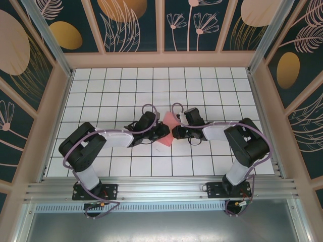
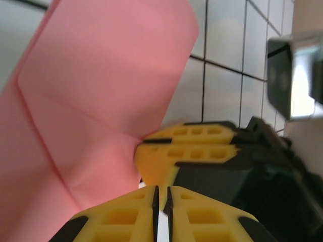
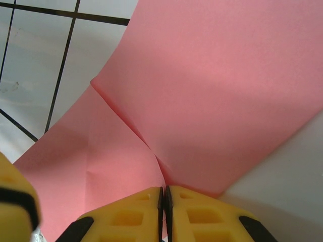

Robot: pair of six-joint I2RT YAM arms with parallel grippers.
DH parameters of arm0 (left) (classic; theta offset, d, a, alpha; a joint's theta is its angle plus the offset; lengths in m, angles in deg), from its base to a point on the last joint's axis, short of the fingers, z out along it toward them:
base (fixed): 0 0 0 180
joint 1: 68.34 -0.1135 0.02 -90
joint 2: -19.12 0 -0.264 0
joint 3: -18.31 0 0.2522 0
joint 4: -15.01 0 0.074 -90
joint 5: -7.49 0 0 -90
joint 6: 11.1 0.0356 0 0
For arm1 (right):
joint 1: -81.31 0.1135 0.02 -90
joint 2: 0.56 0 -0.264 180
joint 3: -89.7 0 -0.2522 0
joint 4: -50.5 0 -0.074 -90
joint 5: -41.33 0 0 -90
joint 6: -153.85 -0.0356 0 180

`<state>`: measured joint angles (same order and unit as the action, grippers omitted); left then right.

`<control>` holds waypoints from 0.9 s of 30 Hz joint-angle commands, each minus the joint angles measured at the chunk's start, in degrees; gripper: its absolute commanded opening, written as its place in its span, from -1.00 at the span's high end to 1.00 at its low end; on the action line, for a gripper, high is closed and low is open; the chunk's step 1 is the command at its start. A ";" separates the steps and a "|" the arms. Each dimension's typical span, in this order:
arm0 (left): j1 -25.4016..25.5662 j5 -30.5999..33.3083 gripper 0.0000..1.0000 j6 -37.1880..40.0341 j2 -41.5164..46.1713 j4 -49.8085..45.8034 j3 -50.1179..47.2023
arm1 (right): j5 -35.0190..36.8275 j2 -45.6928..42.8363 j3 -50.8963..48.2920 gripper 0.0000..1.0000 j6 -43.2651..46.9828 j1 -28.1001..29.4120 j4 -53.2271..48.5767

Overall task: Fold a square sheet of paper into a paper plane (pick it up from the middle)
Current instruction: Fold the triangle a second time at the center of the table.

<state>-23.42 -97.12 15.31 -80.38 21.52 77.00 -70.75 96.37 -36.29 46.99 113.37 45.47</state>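
The square sheet of paper (image 1: 168,120) is salmon pink, creased and partly lifted at the middle of the tiled table, between my two grippers. In the right wrist view the right gripper (image 3: 164,189) is shut on a raised fold of the paper (image 3: 212,91), where two flaps meet at a crease. My left gripper (image 2: 162,188) faces it closely, with its jaws almost together, a thin sliver of white table between them and no paper there. The paper (image 2: 101,75) spreads up and to the left of it. The right gripper's yellow fingers (image 2: 197,143) pinch the paper's edge just ahead.
The white gridded table (image 1: 212,91) extends behind and to both sides of the arms. Patterned walls with pale wooden frames (image 1: 161,59) enclose it. A metal rail (image 1: 161,189) runs along the near edge at the arm bases. A yellow finger of the left gripper (image 3: 15,196) shows in the right wrist view's lower left.
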 commanded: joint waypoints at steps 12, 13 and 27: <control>1.32 0.46 0.68 -3.23 -7.19 2.21 -2.88 | 1.43 1.99 0.51 0.73 -0.20 0.90 -2.14; 1.38 0.50 0.67 -3.08 -6.96 2.32 -2.96 | 1.43 2.02 0.51 0.73 -0.29 1.03 -2.09; 2.91 -0.69 0.65 -2.90 -0.23 2.92 -2.46 | 1.61 1.94 0.85 0.73 -0.02 1.22 -2.39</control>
<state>-21.06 -97.12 12.60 -81.91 24.49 75.18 -70.51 96.50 -36.03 47.01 113.72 45.43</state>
